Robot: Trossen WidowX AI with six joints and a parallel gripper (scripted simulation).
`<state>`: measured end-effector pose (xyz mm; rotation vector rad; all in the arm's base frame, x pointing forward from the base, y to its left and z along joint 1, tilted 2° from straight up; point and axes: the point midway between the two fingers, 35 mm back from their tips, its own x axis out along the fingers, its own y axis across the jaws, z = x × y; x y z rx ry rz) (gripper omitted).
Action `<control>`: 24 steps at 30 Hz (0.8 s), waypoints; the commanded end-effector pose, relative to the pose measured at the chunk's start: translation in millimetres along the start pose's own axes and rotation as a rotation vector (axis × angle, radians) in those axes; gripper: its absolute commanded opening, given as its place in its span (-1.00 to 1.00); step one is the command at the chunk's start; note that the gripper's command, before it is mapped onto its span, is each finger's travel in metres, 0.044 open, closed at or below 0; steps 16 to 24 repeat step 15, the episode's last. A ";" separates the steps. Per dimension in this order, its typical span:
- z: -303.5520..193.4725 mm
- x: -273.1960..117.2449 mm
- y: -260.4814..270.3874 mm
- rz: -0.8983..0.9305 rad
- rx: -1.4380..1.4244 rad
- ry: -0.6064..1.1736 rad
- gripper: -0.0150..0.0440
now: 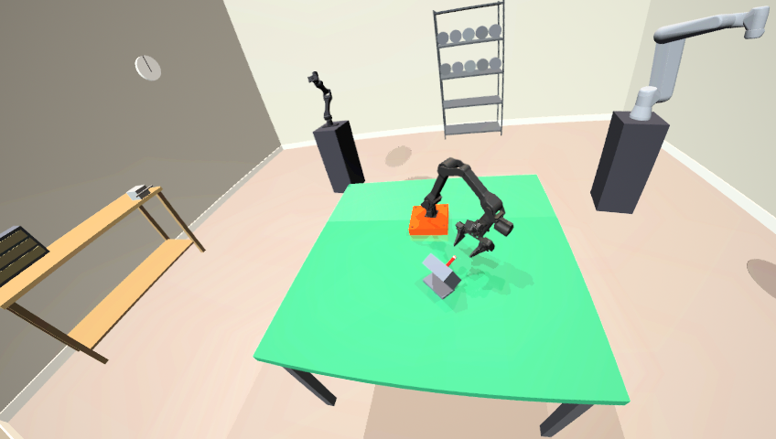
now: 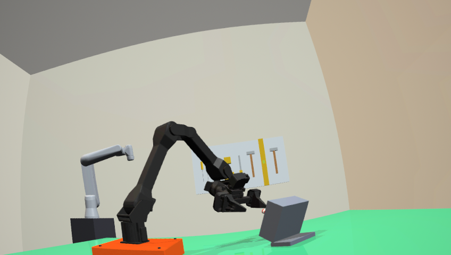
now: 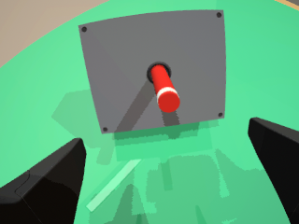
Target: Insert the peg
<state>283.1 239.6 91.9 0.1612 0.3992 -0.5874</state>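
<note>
The round red peg (image 1: 450,261) (image 2: 263,211) (image 3: 163,81) has a white band near its outer end. Its inner end is in the hole (image 3: 149,75) of the grey sloped panel (image 1: 436,265) (image 2: 286,218) (image 3: 112,61), and much of its length stands out from the face. How deep the inner end sits is hidden. My gripper (image 1: 463,250) (image 2: 255,209) (image 3: 170,137) is open and empty. It is backed off from the panel on its face side, with its fingers wide apart and touching neither peg nor panel.
The panel stands on a flat grey foot (image 1: 434,284) (image 2: 292,239) on the green table (image 1: 348,326) (image 2: 395,234). My arm rises from the orange base (image 1: 419,230) (image 2: 135,247), behind the gripper. Shelves, pedestals and a wooden bench stand away from the table.
</note>
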 end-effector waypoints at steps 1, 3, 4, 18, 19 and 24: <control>-1.1 -6.3 0.6 0.002 0.001 0.001 1.00; -1.1 -8.9 0.6 0.001 0.001 0.000 1.00; -1.1 -10.1 0.5 0.001 0.001 0.000 1.00; -0.6 -22.6 0.0 0.001 0.000 -0.005 1.00; -0.6 -22.6 0.0 0.001 0.000 -0.005 1.00; -0.6 -22.6 0.0 0.001 0.000 -0.005 1.00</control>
